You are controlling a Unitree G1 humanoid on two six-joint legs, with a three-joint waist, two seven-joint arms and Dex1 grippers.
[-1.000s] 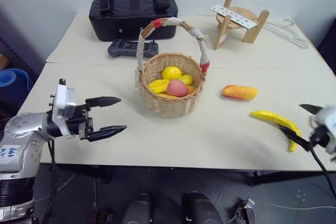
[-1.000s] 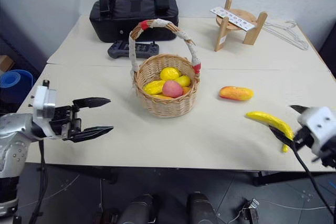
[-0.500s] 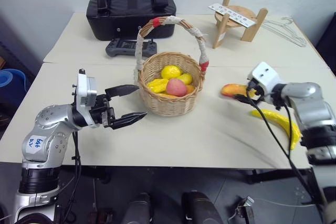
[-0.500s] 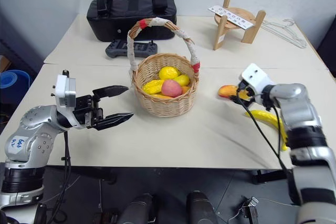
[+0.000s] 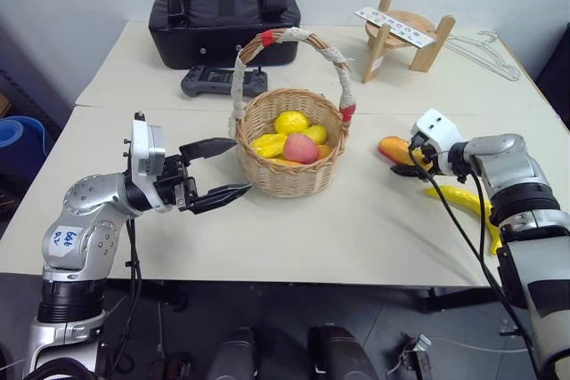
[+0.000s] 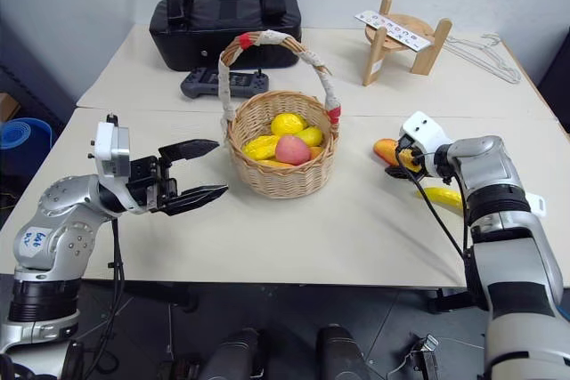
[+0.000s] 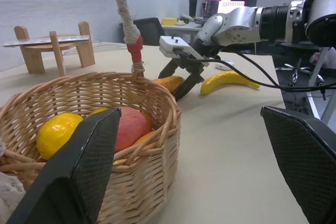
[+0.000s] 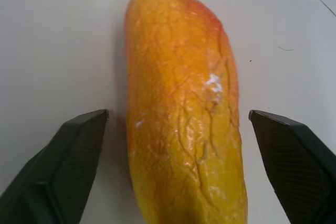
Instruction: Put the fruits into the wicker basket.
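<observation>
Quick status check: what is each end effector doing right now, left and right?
Left end effector: open, empty, beside the wicker basket.
Right end effector: open, fingers either side of the mango, not yet gripping.

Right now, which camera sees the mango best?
The right wrist view: the mango lies close up between the open right gripper's fingers. The eye views show it small on the table, partly hidden; the left wrist view shows just its end.
</observation>
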